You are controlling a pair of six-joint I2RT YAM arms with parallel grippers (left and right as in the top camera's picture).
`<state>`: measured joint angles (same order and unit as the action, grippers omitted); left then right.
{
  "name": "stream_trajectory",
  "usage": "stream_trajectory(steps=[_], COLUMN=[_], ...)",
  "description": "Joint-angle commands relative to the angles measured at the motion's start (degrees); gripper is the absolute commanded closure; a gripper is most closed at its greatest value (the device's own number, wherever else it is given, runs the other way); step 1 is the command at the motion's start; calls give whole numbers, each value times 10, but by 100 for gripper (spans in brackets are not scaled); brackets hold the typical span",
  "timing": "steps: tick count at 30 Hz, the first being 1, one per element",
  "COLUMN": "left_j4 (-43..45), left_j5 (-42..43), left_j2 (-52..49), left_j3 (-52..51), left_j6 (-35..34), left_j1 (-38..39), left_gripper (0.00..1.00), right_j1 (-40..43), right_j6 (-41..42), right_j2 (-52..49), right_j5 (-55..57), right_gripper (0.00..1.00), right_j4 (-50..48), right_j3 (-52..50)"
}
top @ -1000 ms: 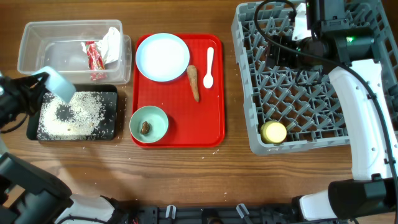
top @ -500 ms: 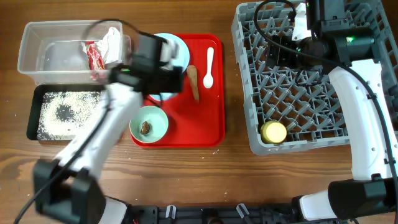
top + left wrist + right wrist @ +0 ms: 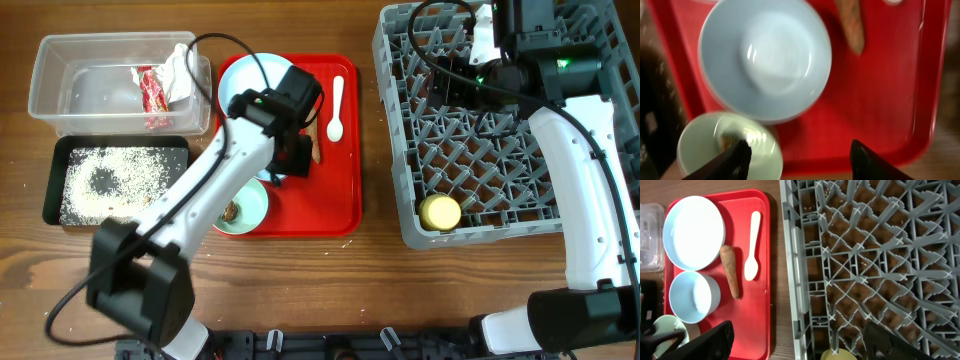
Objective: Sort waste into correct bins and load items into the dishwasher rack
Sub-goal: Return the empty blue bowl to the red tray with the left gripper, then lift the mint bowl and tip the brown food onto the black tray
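Carrot piece (image 3: 730,273): laid on the red serving tray (image 3: 340,190), between the plate and the spoon. Its long axis runs top to bottom of the overhead frame, with the thick end toward the top and the tapered tip toward the bottom, leaning slightly right.
White spoon (image 3: 335,108): laid on the tray just right of the carrot and roughly parallel to it. The handle is turned to the top of the frame and the scoop end to the bottom.
Plate (image 3: 692,232): set in the upper left of the tray. In the overhead view it is partly covered by the left arm.
Small white bowl (image 3: 765,60): set mouth up on the tray, below the plate.
Green bowl (image 3: 695,145): placed at the lower left corner of the tray, just beside the white bowl. A brown lump (image 3: 729,141) is seen inside it.
Left gripper (image 3: 800,150): held over the tray by the lower edge of the white bowl. The jaws are spread wide and nothing is held between them. One finger is seen over the green bowl.
Right gripper (image 3: 800,340): held above the left side of the rack (image 3: 865,255). The jaws are spread wide and nothing is gripped.
Yellow cup (image 3: 440,212): lodged in the lower left corner of the rack. Which way it faces cannot be told.
Clear tub (image 3: 80,95): placed at the upper left of the overhead frame. The red wrapper (image 3: 152,90) and tissue (image 3: 180,68) are gathered at its right end.
Black tray (image 3: 50,190): set just below the tub, with rice (image 3: 110,185) spread over its floor.
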<state>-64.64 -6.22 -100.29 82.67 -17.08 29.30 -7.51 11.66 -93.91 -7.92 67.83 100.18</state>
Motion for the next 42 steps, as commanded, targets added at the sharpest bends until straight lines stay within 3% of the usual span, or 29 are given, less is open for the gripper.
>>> stream_trajectory(steps=[1, 4, 8, 12, 15, 18, 22, 26, 30, 32, 39, 42], left_j4=[-28, 23, 134, 173, 137, 56, 33, 49, 86, 93, 92, 93], left_j5=[-9, -5, -5, -5, 0, 7, 36, 226, 482, 616, 906, 958], left_j2=[10, 10, 10, 10, 22, 80, 182, 217, 133, 62, -140, -157], left_j3=[-26, -115, -231, -260, -244, -147, -76, -77, -77, -77, -77, -77], left_j6=[-63, -74, -74, -75, -89, -89, -68, 45, 157, 210, 231, 215], left_j1=[-3, -3, -3, -3, -3, -15, -114, -335, -558, -626, -736, -749], left_gripper=[36, 38, 53, 94, 96, 96, 96, 96, 96, 96, 96, 96], right_j1=[-2, -2, -2, -2, -2, -2, -2, -2, -2, -2, -2, -2], right_j6=[-10, -12, -11, -12, -12, -12, -12, -12, -11, -12, -11, -10], right_j2=[-4, -4, -4, -4, -4, -4, -4, -4, -4, -4, -4, -4], right_j5=[-7, -7, -7, -7, -7, -7, -7, -7, -7, -7, -7, -7], right_gripper=[16, 16, 16, 16, 16, 16, 16, 16, 16, 16, 16, 16], right_j4=[-2, -1, -1, -1, 1, -1, -1, -2, -10, -9, -9, -9], right_j3=[7, 7, 7, 7, 7, 7, 7, 7, 7, 7, 7, 7])
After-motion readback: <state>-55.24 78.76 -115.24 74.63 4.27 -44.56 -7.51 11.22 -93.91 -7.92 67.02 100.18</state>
